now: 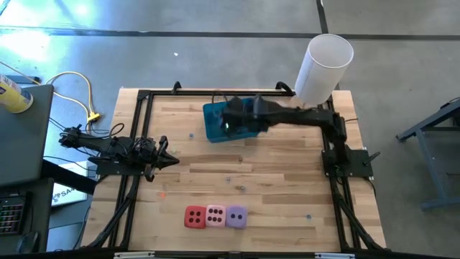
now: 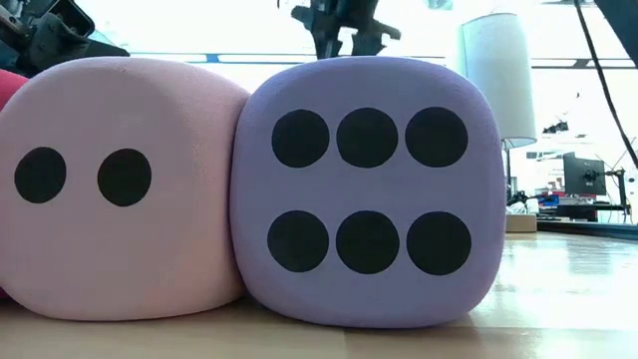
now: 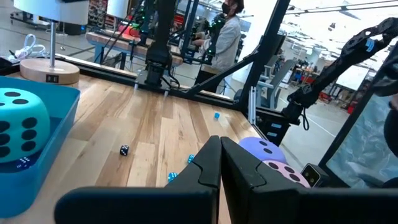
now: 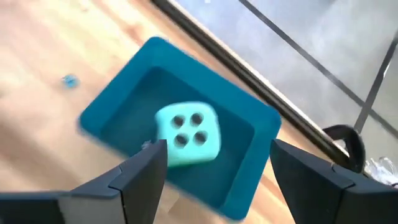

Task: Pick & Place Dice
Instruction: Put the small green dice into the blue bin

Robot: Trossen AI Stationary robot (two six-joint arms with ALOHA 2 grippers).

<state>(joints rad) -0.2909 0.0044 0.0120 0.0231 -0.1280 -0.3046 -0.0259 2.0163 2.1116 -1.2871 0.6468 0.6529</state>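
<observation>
With right gripper (image 4: 211, 171) fingers spread above blue bin (image 4: 112, 109), teal-green die (image 4: 188, 135) lying inside bin, just beyond fingertips, unheld. Red die (image 1: 195, 216), pink die (image 1: 215, 215), purple die (image 1: 236, 216) in a row, table front. Left gripper (image 3: 220, 163) closed, empty.

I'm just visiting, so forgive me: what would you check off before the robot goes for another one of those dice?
1. Teal die lies in the blue bin: ok.
2. Right gripper open, apart from that die: ok.
3. Left gripper shut, waiting at the table's left: ok.
4. Red die, pink die and purple die in a row near the front edge: ok.
5. Room between them for fingers: not ok, pink and purple touch.
</observation>
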